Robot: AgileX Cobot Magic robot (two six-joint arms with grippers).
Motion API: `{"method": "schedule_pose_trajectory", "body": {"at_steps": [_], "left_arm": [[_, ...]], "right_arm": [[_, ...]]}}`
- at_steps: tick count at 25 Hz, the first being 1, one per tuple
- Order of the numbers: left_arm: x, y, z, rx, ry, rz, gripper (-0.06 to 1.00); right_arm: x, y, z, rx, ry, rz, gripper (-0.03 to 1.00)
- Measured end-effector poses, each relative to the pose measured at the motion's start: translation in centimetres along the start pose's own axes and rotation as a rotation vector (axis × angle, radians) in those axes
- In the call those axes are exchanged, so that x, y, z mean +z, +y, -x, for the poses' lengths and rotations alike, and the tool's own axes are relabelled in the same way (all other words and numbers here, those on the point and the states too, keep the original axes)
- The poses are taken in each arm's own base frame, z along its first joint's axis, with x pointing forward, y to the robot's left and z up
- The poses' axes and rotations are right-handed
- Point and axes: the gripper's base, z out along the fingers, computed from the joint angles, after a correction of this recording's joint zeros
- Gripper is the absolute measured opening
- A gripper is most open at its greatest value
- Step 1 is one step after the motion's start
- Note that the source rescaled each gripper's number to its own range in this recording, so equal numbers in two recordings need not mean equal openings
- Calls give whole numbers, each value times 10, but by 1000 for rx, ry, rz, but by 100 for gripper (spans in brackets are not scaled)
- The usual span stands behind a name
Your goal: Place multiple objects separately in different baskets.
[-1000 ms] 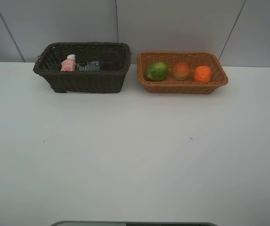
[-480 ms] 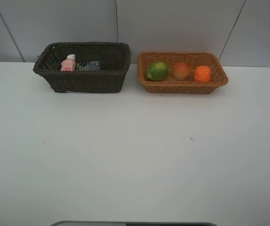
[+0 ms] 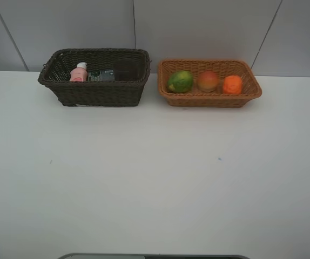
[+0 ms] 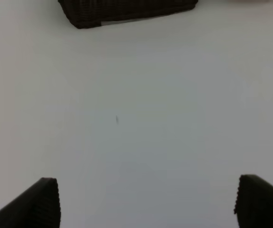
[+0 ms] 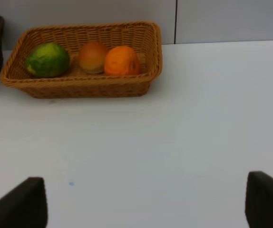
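1. The white worktop (image 3: 155, 178) filled most of the high view and lay bare across its middle and lower part; nothing loose showed on it.
2. The dark brown wicker basket (image 3: 95, 93) sat at the upper left of the high view, with the shallower orange-tan wicker basket (image 3: 209, 99) just beside it at the upper right, a narrow gap between them.
3. Both tools were out of the high view. In its wrist view the left tool (image 4: 146, 202) stood released, fingers wide apart over bare worktop, gripping nothing. The right tool (image 5: 146, 202) was likewise spread and empty, pointed toward the tan basket.
4. In the tan basket lay a green-yellow fruit (image 3: 180, 81), a red-yellow peach (image 3: 208, 81) and an orange (image 3: 232, 84), side by side in a row from left to right.
5. In the dark basket a small pink white-capped bottle (image 3: 79, 73) stood at the left, with a flat dark green and grey item just beside it. A dim brownish shape (image 3: 126, 69) to the right may have been a cup; it was too dark to tell.
6. Judged from this layout, the sorting looked finished: fruit in one basket, containers in the other. Doing the closing step well would mean holding both arms back and clear of the baskets, fingers spread, so nothing was nudged or tipped.
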Motion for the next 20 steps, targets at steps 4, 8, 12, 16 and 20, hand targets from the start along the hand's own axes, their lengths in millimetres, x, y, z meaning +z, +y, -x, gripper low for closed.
{"method": "schedule_pose_trajectory", "body": {"at_steps": [4,8,12,16,20], "left_arm": [[7,2,2,-5,-38,10,95],[7,2,2,-6,-45,11,95],[7,2,2,-6,-47,12,95],[7,2,2,-6,-48,12,95],[7,2,2,-6,-48,12,95]], "right_arm": [[0,0,0,0,0,0,77],[0,0,0,0,0,0,77],[0,0,0,0,0,0,77],[0,0,0,0,0,0,77],[0,0,0,0,0,0,77]]}}
